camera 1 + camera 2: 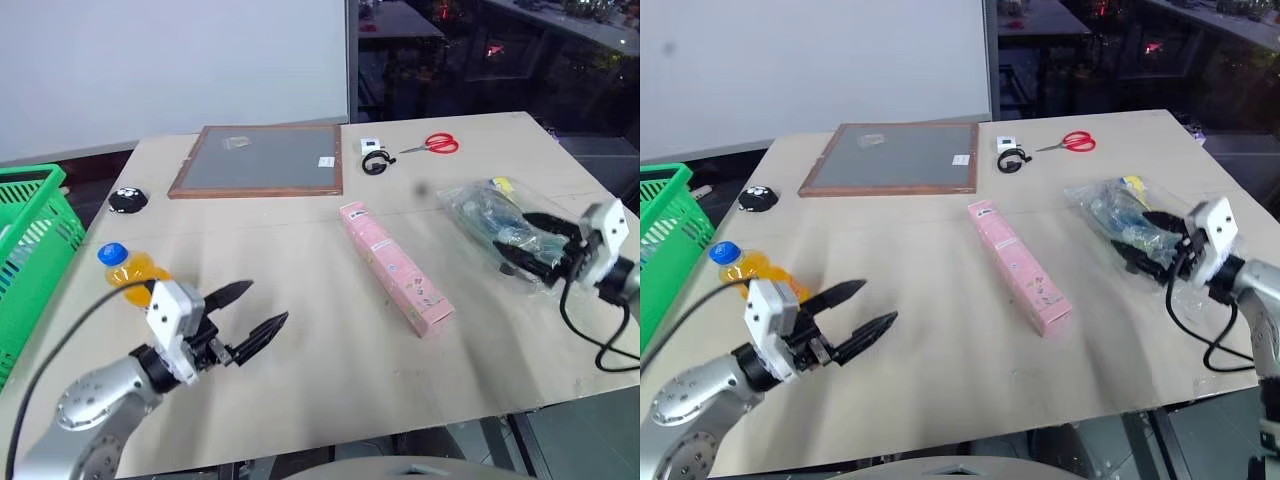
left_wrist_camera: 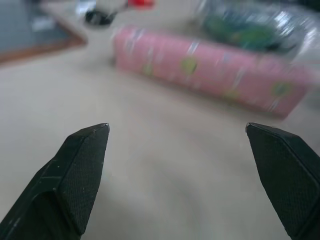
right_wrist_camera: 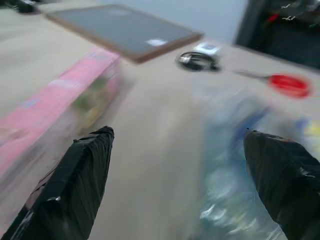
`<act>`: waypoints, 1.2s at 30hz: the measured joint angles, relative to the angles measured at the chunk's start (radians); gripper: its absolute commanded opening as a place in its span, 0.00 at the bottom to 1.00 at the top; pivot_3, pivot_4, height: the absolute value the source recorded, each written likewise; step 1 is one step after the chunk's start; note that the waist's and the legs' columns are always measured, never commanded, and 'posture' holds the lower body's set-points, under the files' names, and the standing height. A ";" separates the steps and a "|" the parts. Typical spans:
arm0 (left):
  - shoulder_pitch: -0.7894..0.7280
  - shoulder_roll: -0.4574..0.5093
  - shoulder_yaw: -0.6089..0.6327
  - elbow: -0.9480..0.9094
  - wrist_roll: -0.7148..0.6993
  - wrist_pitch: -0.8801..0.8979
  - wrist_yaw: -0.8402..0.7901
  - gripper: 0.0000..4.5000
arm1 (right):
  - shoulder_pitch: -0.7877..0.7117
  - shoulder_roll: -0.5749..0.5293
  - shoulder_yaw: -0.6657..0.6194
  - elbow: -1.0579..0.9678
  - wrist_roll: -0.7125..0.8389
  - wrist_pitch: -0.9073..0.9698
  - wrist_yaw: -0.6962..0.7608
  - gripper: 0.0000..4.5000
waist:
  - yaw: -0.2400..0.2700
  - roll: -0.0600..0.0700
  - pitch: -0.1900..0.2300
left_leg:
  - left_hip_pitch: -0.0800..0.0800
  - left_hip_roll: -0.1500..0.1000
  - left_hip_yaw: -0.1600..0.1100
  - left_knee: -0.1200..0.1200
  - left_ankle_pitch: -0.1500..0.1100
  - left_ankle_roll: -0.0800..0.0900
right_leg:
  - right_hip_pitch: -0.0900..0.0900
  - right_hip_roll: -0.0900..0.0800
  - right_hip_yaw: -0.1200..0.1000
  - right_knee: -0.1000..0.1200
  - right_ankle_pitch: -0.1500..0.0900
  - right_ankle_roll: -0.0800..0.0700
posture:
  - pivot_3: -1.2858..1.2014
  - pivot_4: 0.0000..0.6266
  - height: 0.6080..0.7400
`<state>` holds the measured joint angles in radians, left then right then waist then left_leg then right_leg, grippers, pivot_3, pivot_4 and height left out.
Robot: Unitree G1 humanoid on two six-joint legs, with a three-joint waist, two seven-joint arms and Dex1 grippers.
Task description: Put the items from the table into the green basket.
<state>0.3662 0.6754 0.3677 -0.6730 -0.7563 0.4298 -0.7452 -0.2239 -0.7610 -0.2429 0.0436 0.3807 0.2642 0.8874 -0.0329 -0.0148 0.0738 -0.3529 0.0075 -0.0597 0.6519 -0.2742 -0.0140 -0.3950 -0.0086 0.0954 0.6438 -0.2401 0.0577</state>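
Note:
On the pale table (image 1: 320,370), a small orange-drink bottle (image 1: 130,268) with a blue cap lies at the left, just beside the green basket (image 1: 35,235). My left gripper (image 1: 268,302) hovers open and empty right of the bottle, pointing toward the long pink carton (image 1: 393,265) in the middle. In the left wrist view the carton (image 2: 210,70) lies ahead of the spread fingertips. My right gripper (image 1: 515,240) stands open at a clear plastic bag of goods (image 1: 485,210) on the right. In the right wrist view that bag (image 3: 240,165) lies between the fingers.
A wood-framed grey board (image 1: 260,160) lies at the back. Red scissors (image 1: 435,145) and a small black-and-white gadget (image 1: 373,158) sit behind the carton. A small black object (image 1: 127,200) rests at the back left. The table's front edge runs close below both arms.

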 measured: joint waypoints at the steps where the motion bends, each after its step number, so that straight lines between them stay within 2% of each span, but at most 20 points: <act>1: -0.013 0.015 0.006 -0.011 -0.017 0.009 -0.004 1.00 | -0.008 -0.008 0.016 0.016 -0.032 -0.005 -0.018 0.98 | 0.001 -0.001 -0.001 | 0.000 0.000 0.000 0.000 0.000 0.000 | 0.000 0.000 0.000 0.000 0.000 0.000 | 0.55 0.00 1.00; 6: -0.068 0.118 0.022 -0.040 -0.086 0.070 -0.037 1.00 | -0.035 -0.033 0.136 0.175 -0.247 -0.013 -0.131 0.98 | 0.013 0.000 -0.003 | -0.001 0.000 0.001 0.000 -0.001 0.001 | -0.001 0.000 0.001 0.000 0.002 -0.003 | 0.55 0.00 1.00; 11: -0.093 0.125 0.021 -0.049 -0.098 0.088 -0.031 1.00 | -0.108 -0.035 0.168 0.242 -0.319 0.041 -0.190 0.98 | 0.017 0.001 -0.006 | 0.000 0.000 0.001 0.001 -0.001 0.001 | 0.000 0.000 0.001 0.000 0.001 -0.001 | 0.55 0.00 1.00; 13: -0.095 0.124 0.020 -0.050 -0.098 0.089 -0.024 1.00 | -0.115 -0.035 0.169 0.257 -0.330 0.048 -0.197 0.86 | 0.019 -0.001 -0.008 | 0.001 0.000 0.001 0.002 -0.001 0.001 | 0.002 0.000 0.002 0.000 0.000 -0.001 | 0.55 0.00 1.00; 17: -0.094 0.119 0.010 -0.051 -0.090 0.089 -0.014 1.00 | -0.158 -0.032 0.176 0.330 -0.356 0.035 -0.238 0.52 | 0.020 -0.002 -0.010 | 0.003 -0.001 0.002 0.002 -0.001 0.001 | 0.004 0.000 0.002 0.000 0.000 0.000 | 0.55 0.00 1.00; 20: -0.096 0.117 -0.001 -0.051 -0.088 0.089 -0.008 1.00 | -0.177 -0.026 0.176 0.359 -0.358 0.016 -0.254 0.33 | 0.019 -0.002 -0.010 | 0.005 -0.001 0.002 0.002 -0.001 0.002 | 0.006 0.000 0.003 0.000 0.000 0.000 | 0.55 0.00 1.00; 23: -0.105 0.111 -0.021 -0.052 -0.084 0.089 0.004 1.00 | -0.204 -0.024 0.176 0.412 -0.367 -0.012 -0.292 0.04 | 0.020 -0.003 -0.010 | 0.006 -0.001 0.002 0.002 -0.001 0.002 | 0.008 0.000 0.002 0.000 0.000 0.000 | 0.55 0.00 1.00; 24: -0.110 0.106 -0.026 -0.052 -0.083 0.089 0.009 1.00 | -0.219 -0.022 0.176 0.452 -0.373 -0.026 -0.322 0.01 | 0.021 -0.003 -0.010 | 0.007 -0.001 0.002 0.002 -0.001 0.002 | 0.008 0.000 0.003 0.000 0.000 0.000 | 0.55 0.00 1.00; 31: -0.156 0.098 -0.067 -0.052 -0.068 0.089 0.021 1.00 | -0.375 -0.063 0.115 0.796 -0.427 -0.223 -0.563 0.01 | 0.013 0.005 -0.009 | 0.006 -0.002 0.003 0.001 -0.001 0.002 | 0.007 -0.001 0.005 0.000 0.003 -0.004 | 0.54 0.00 1.00; 36: -0.196 0.091 -0.102 -0.046 -0.056 0.089 0.021 1.00 | -0.552 -0.093 0.159 0.982 -0.503 -0.415 -0.596 0.01 | -0.027 0.006 -0.010 | 0.008 0.000 0.004 -0.002 -0.001 0.002 | 0.007 0.002 0.006 0.000 0.003 -0.005 | 0.53 0.00 1.00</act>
<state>0.1699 0.7663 0.2657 -0.7190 -0.8127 0.5184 -0.7245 -0.7758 -0.8545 -0.0837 1.0256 -0.1224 -0.1507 0.2911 -0.0601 -0.0085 0.0642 -0.3453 0.0077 -0.0559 0.6503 -0.2751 -0.0120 -0.3884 -0.0065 0.1013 0.6437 -0.2374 0.0531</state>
